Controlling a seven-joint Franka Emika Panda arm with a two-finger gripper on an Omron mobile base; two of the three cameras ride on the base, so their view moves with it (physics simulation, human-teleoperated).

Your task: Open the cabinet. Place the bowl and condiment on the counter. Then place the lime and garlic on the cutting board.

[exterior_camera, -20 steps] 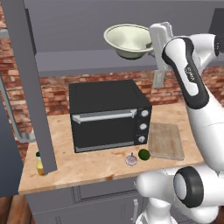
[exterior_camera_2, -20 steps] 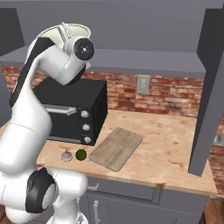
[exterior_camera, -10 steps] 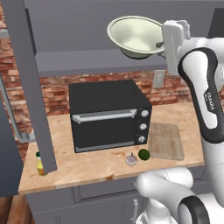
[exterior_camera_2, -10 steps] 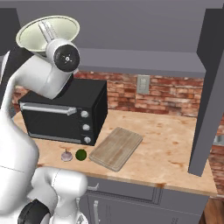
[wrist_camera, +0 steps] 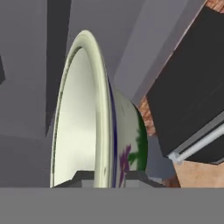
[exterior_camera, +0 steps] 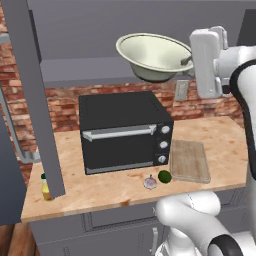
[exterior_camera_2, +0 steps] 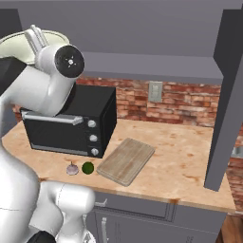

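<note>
The cabinet (exterior_camera: 90, 30) stands open, its doors swung out at both sides. My gripper (exterior_camera: 186, 61) is shut on the right rim of the cream bowl (exterior_camera: 154, 54), which hangs tilted in the air above the black oven, in front of the cabinet shelf. In the hand view the bowl's rim (wrist_camera: 99, 109) runs up between my fingertips (wrist_camera: 84, 176), with the green base to the right. Low at the counter's (exterior_camera: 115, 190) left end stands the yellow condiment (exterior_camera: 46, 187), partly behind the left door. The lime (exterior_camera: 164, 176) and garlic (exterior_camera: 150, 182) lie side by side just left of the cutting board (exterior_camera: 189, 160).
A black toaster oven (exterior_camera: 125, 130) takes up the middle of the counter. The open left door (exterior_camera: 30, 100) hangs down in front of the counter's left end, and the right door (exterior_camera_2: 228, 95) juts out at the right. A wall outlet (exterior_camera_2: 155, 91) sits on the brick backsplash.
The arm has drawn the bowl out from the cabinet shelf toward the cameras; the bowl now looks larger and more tilted. Lime, garlic and bottle have not moved.
</note>
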